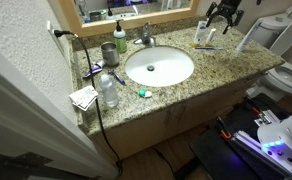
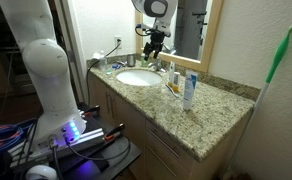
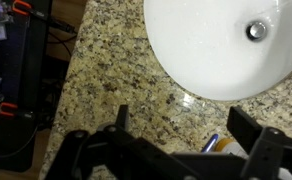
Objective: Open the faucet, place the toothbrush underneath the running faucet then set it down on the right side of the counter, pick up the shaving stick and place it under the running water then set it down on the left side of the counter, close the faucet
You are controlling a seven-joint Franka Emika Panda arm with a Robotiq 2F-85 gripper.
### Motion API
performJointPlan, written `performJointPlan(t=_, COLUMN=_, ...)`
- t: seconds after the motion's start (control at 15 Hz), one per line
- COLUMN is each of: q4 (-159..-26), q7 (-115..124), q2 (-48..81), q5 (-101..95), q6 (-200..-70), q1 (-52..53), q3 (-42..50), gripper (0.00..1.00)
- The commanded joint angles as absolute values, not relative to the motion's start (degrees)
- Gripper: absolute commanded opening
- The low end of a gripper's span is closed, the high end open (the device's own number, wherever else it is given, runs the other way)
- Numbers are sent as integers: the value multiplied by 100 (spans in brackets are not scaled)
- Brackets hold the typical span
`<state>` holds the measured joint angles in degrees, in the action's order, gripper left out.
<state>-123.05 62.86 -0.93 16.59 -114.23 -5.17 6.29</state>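
Faucet [image 1: 144,38] of chrome sits at the back rim of the white basin [image 1: 159,67], above centre in an exterior view, with no stream of water showing. The end effector [image 1: 224,12] hangs in the upper right of that frame, fingers spread wide and holding nothing, well apart from the tap. Below it the blue toothbrush [image 1: 210,46] lies flat on the speckled granite tabletop [image 1: 226,62], just right of the basin; the wrist view catches a blue end of it at the bottom edge, between the open fingers. A white tube [image 2: 189,90] stands upright near the brush. The opening step looks not yet done. The risk from here is that coming down on the brush first would skip the tap. A thin stick lying flat on stone also leaves little to pinch, so the fingers may scrape the granite or flick it into the basin. The tube could be toppled on the way down.
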Motion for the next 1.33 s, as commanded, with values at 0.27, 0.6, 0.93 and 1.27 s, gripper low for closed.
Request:
performJointPlan(t=0.27, q4=-12584, q7=7702, q2=573, q5=1560, q6=-12687, q1=-452, q3=622, gripper=100)
performJointPlan(t=0.6, q4=-12524, q7=7768, q2=638, q5=1609, q6=-12684, q1=-450, q3=625, gripper=100)
performJointPlan(t=0.93, q4=-12612, q7=7957, q2=957, q5=1635, q6=-13119, q1=-510, q3=732, gripper=100)
performJointPlan(t=1.27, q4=-12742, q7=8062, q2=1275, q5=1676, q6=-13776, q1=-526, q3=850, gripper=100)
